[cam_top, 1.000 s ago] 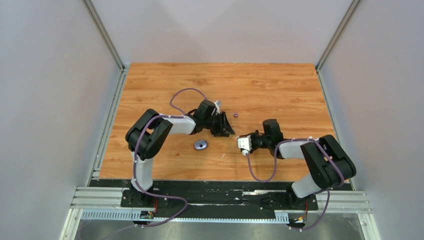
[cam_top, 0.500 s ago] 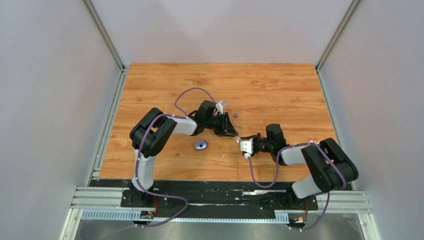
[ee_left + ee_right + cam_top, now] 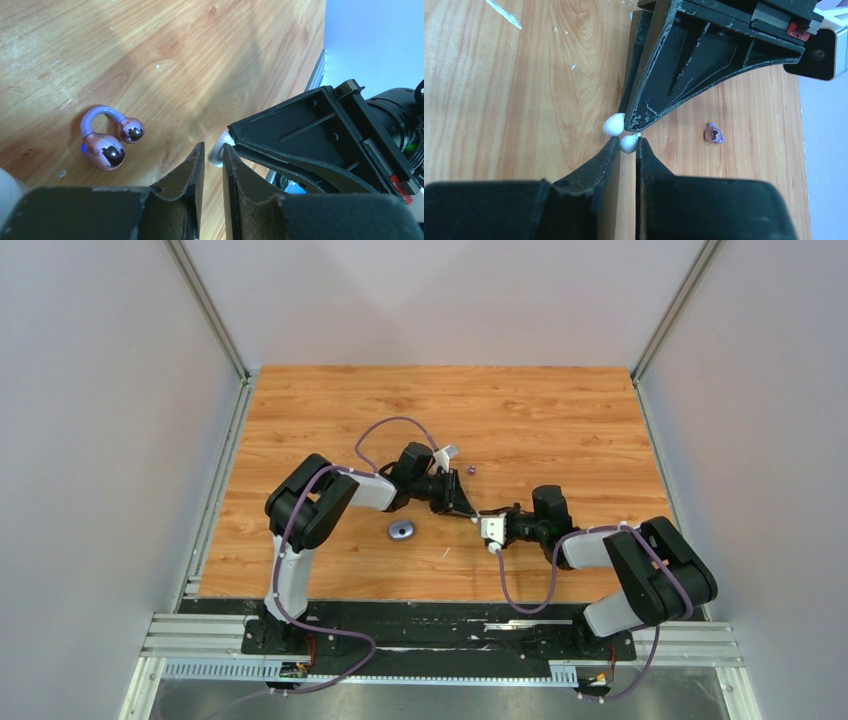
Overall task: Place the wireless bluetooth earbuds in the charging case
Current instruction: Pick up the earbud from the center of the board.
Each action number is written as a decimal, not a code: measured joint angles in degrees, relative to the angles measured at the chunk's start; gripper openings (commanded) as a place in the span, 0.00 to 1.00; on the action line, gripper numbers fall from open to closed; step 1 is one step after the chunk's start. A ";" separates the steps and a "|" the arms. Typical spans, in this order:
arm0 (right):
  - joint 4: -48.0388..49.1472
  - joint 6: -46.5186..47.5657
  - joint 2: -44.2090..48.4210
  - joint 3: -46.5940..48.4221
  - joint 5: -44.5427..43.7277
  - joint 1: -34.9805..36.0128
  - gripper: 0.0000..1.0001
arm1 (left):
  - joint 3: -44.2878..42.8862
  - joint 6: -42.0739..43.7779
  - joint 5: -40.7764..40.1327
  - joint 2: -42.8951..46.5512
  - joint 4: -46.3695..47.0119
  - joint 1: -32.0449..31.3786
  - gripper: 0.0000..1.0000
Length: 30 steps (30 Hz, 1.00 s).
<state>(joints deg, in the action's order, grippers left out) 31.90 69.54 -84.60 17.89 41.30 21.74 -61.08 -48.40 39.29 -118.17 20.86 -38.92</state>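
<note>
A white earbud with two beads hangs between both grippers near the table's middle. My right gripper (image 3: 627,140) (image 3: 482,519) is shut on one white bead (image 3: 629,144). My left gripper (image 3: 213,147) (image 3: 466,506) meets it tip to tip. Its jaws are narrowed round the other white bead (image 3: 217,151) (image 3: 613,125), with a sliver of gap still showing. A glossy purple earbud (image 3: 107,142) (image 3: 714,134) (image 3: 470,469) lies on the wood just beyond the grippers. The blue-grey pebble-shaped charging case (image 3: 401,531) lies to the left of the grippers, nearer the arm bases.
The wooden tabletop (image 3: 560,420) is walled by grey panels on three sides, with metal rails (image 3: 210,490) along its left and right edges. Purple cables loop over both arms.
The left gripper has swung right and toward the right gripper while narrowing its jaws. The right gripper has barely moved and now meets it. The purple earbud and the case have not moved.
</note>
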 measured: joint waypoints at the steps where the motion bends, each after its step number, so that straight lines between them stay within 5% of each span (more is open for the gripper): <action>1: 0.00 0.00 -0.07 0.13 0.15 0.00 0.00 | -0.17 0.15 0.15 -0.02 0.00 0.00 0.25; 30: -2.84 3.06 -0.48 1.20 1.18 -0.17 0.00 | -0.59 0.22 3.63 -1.46 4.09 0.13 0.18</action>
<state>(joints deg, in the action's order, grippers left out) 29.06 72.60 -85.08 19.09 42.48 21.56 -61.67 -48.18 42.92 -119.63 24.95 -38.79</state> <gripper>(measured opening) 0.123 0.218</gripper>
